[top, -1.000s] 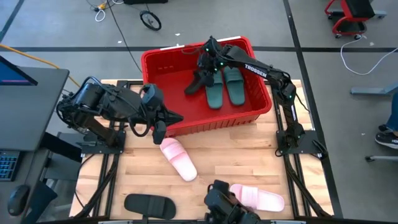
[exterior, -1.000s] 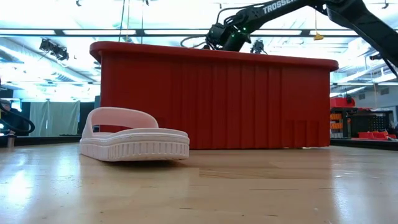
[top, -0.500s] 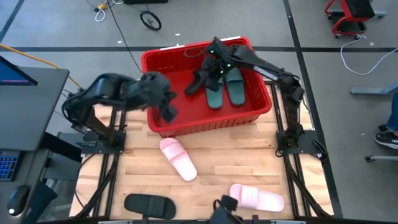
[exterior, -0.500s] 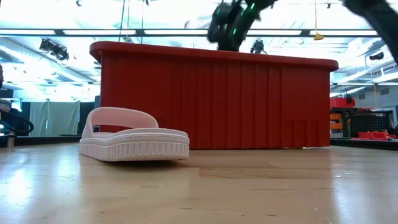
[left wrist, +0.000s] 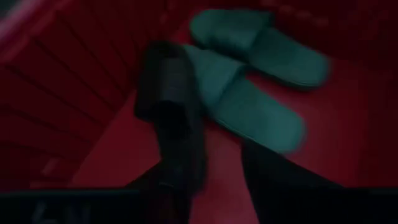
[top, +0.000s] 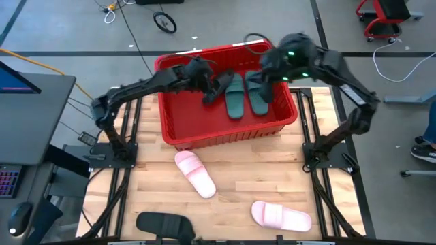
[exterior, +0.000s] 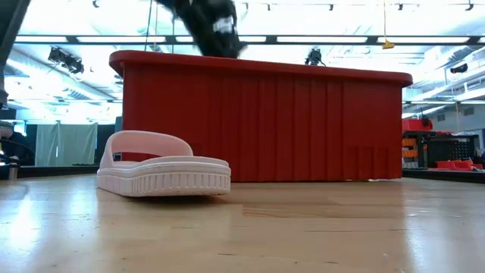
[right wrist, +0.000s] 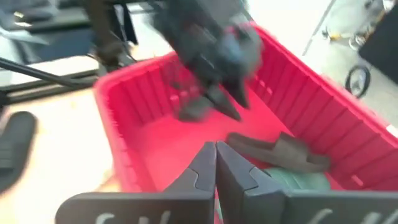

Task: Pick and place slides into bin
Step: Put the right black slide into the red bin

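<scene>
The red bin (top: 170, 129) stands at the table's far side. In it lie two dark green slides (top: 235, 95) (top: 257, 92) side by side. A black slide (top: 218, 88) lies slanted next to them on their left. My left gripper (top: 210, 84) reaches into the bin over its left wall and is open (left wrist: 214, 155), with the black slide (left wrist: 168, 93) just ahead of it. My right gripper (right wrist: 216, 165) is shut with nothing in it, raised above the bin's right part (top: 264, 71). My left gripper has one finger (left wrist: 177, 177) overlapping the black slide's near end (left wrist: 171, 134) in the wrist view. I cannot tell whether it touches. The other finger (left wrist: 267, 180) stands clear, beside a green slide.
On the table in front of the bin lie a pale pink slide (top: 195, 173) (exterior: 163, 167), a second pink slide (top: 281, 216) near the front right, and a black slide (top: 163, 222) at the front edge. Bare wood lies between them.
My left gripper has swung from high above the bin's near left part down into the bin, toward the black slide. My right gripper has risen from that slide and drawn back toward the table's right. The slide stays in the bin.
</scene>
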Robot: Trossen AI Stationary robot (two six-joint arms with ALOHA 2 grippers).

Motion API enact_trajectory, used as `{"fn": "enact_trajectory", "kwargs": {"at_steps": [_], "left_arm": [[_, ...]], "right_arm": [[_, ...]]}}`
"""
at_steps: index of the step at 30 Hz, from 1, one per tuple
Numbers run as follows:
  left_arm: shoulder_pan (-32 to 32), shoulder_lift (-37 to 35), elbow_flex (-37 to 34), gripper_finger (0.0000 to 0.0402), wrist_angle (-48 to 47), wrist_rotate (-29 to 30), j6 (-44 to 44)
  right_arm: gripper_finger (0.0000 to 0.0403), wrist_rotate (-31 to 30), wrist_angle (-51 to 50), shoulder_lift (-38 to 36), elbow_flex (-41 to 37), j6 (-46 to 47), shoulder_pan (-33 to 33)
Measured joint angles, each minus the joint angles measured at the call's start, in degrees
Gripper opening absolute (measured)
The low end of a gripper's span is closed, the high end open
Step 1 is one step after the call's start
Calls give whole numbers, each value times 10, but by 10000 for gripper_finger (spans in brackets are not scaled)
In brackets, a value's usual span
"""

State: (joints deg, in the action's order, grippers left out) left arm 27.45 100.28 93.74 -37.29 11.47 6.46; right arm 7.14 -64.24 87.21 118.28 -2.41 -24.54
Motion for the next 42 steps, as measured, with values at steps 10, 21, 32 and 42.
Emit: {"fn": "enact_trajectory", "kwargs": {"at_steps": [10, 21, 32, 42], "left_arm": [[42, 138, -73, 216, 95, -96, -18], [12, 179, -73, 218, 130, -17, -57], [23, 183, -72, 144, 129, 101, -41], [10, 176, -59, 33, 64, 71, 30]], "right_arm": [[10, -2, -42, -64, 0, 15, 43], [11, -42, -88, -51, 0, 27, 46], [12, -46, -95, -37, 0, 27, 46], [12, -45, -95, -37, 0, 28, 46]]}}
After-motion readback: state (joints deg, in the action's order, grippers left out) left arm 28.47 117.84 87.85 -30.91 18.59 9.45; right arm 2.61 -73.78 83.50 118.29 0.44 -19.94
